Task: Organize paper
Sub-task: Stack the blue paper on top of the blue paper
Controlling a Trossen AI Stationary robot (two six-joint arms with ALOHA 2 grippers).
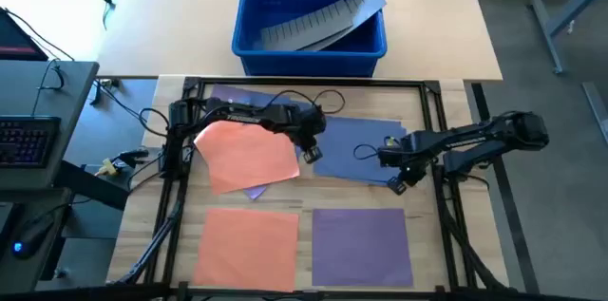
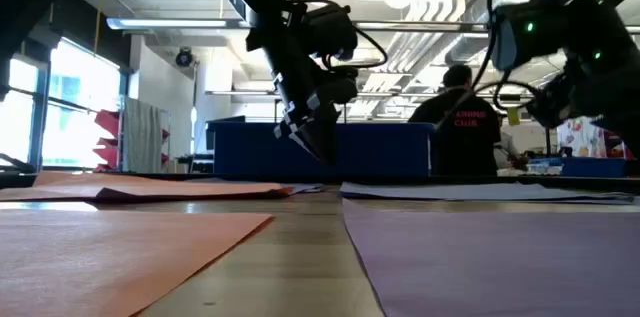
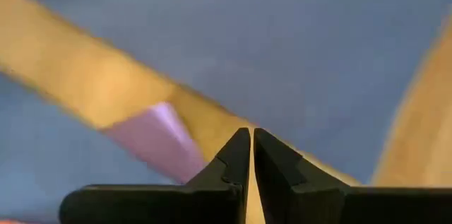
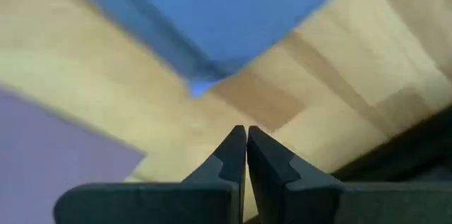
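Two sheets look sorted: an orange sheet (image 1: 247, 246) and a purple sheet (image 1: 362, 246) lie flat and square, side by side at the near edge of the table (image 1: 427, 235). Behind them it's still a jumble — a second orange sheet (image 1: 247, 156) sits crooked with a purple corner (image 1: 255, 191) poking out from under it, and a blue sheet (image 1: 356, 149) lies askew to its right, with what may be another bluish sheet (image 1: 233, 100) behind the left arm.

So, by my count: two orange, at least two purple, one blue for sure and perhaps a second. I'd call the job under half done.

The left gripper (image 1: 311, 154) hangs above the gap between the crooked orange sheet and the blue one, fingers pressed together, holding nothing. The right gripper (image 1: 396, 185) hovers by the blue sheet's near right corner — also closed tight and empty.

At the back, one blue bin (image 1: 311, 47) holds two overlapping grey ridged strips (image 1: 318, 21).
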